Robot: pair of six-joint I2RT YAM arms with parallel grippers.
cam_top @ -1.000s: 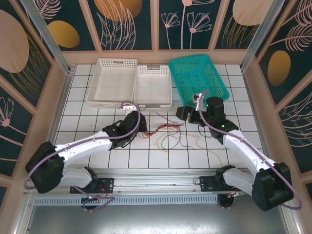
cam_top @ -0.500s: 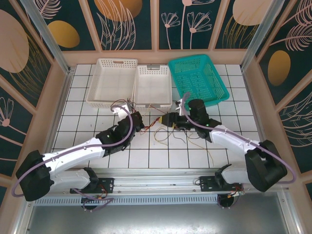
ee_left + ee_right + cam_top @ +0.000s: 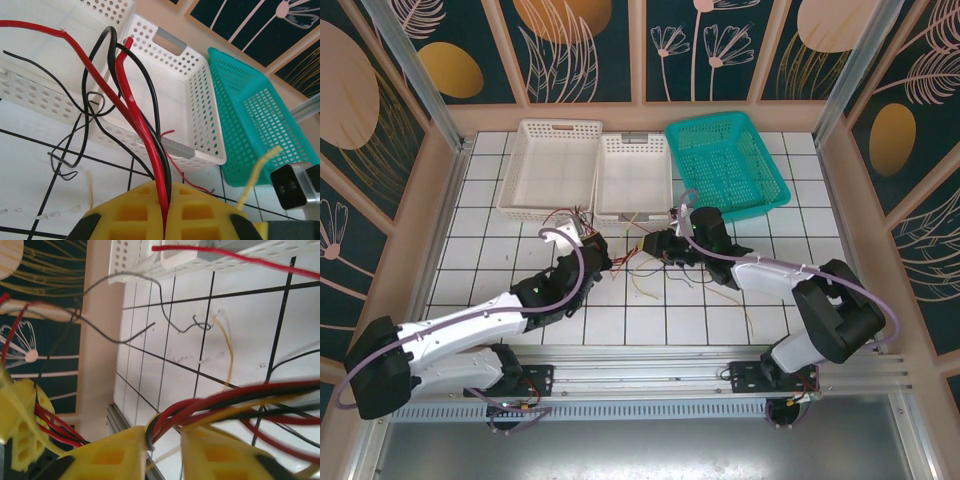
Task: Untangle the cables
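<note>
Thin red, black and yellow-olive cables (image 3: 638,260) stretch between the tools over the white-tiled bench (image 3: 485,250), toward its far edge. The left tool (image 3: 165,212) pinches red and black strands; the right tool (image 3: 165,440) clamps a bundle.

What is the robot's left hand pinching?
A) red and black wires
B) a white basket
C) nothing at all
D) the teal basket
A: in the left wrist view, the left hand is closed on the cables, with red and black strands running up out of the slit between its yellow fingers.
</note>
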